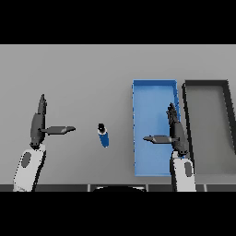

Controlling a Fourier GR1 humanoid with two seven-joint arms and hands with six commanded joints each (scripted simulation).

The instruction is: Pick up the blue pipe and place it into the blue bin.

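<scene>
The blue pipe [103,136] is a short blue cylinder with a dark end, standing upright on the grey table between my two hands. The blue bin [139,129] stands to its right, a long open tray running front to back. My right hand [177,134] hovers over the bin's right side, fingers straight and thumb pointing left, holding nothing. My left hand [38,125] is at the left of the table, fingers straight, thumb stretched toward the pipe but well apart from it.
A dark grey bin [229,115] stands directly right of the blue bin, its left wall close to my right hand. Bare grey table lies around the pipe and behind both bins.
</scene>
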